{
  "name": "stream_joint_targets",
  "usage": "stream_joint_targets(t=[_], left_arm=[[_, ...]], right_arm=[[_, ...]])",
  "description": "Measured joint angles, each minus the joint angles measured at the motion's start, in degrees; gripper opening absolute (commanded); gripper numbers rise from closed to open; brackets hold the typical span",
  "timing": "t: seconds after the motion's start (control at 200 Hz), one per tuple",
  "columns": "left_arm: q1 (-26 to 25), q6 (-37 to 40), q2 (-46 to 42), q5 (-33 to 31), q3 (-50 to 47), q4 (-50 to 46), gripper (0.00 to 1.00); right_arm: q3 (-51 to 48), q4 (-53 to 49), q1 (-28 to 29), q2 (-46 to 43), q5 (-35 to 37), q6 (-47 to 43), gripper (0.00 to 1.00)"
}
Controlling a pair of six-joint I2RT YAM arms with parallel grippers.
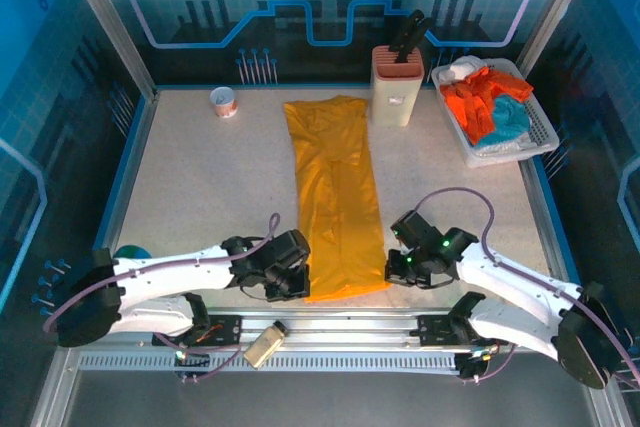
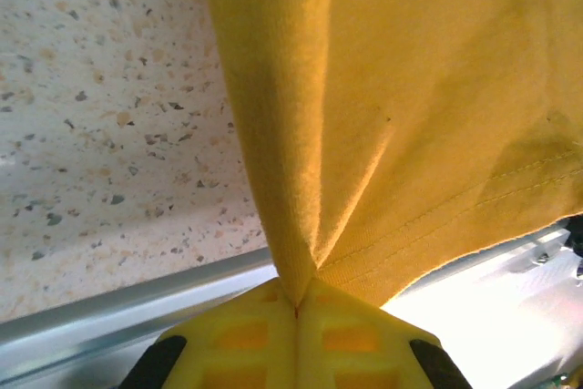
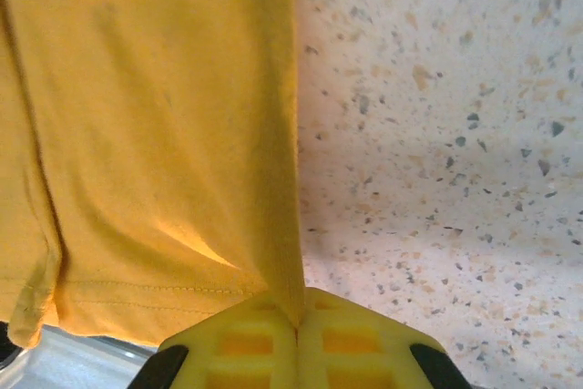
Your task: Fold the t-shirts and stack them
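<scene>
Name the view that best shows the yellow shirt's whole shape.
Top external: the yellow shirt lies whole, a long narrow strip. The wrist views show near hem corners pinched by the left gripper and right gripper.

Bare table lies open on both sides of the shirt; along the far edge stand a cup, a knife block just beside the shirt, and a basket
</scene>
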Motion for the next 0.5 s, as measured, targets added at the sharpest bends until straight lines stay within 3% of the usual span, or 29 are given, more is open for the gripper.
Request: stream_joint_targets(t=[0.215,0.5], left_arm=[[7.8,2.7,-1.6,-1.7,5.2,-3.3,0.0],[19.4,12.6,3.3,-2.4,13.3,-3.9,0.0]], right_arm=[[7.4,-0.5,-5.4,2.3,1.2,-3.5,0.0],[19.4,0.9,-10.3,16.2,0.2,-11.4,0.0]])
